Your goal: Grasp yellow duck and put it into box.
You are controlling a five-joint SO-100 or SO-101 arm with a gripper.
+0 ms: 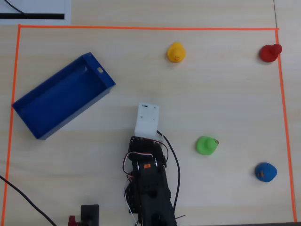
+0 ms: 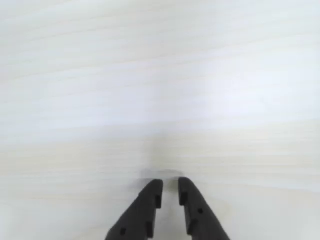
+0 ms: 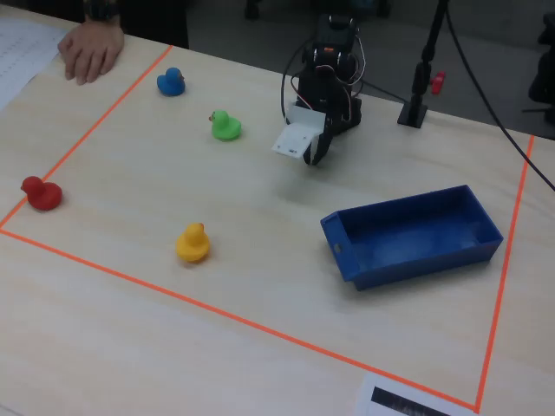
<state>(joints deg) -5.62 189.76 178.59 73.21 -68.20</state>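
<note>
The yellow duck (image 1: 176, 52) stands alone on the pale wooden table, at the top middle of the overhead view and at the front left of the fixed view (image 3: 192, 243). The blue box (image 1: 61, 99) lies empty at the left of the overhead view and at the right of the fixed view (image 3: 416, 234). My gripper (image 2: 170, 186) hangs low over bare table near the arm's base, its jaws almost together and empty. In the fixed view the gripper (image 3: 312, 158) is well apart from both duck and box. The wrist view shows neither of them.
A green duck (image 1: 206, 145), a blue duck (image 1: 265, 172) and a red duck (image 1: 270, 52) stand on the right side of the overhead view. Orange tape (image 1: 141, 28) frames the work area. A person's hand (image 3: 91, 48) rests at the far left corner of the fixed view.
</note>
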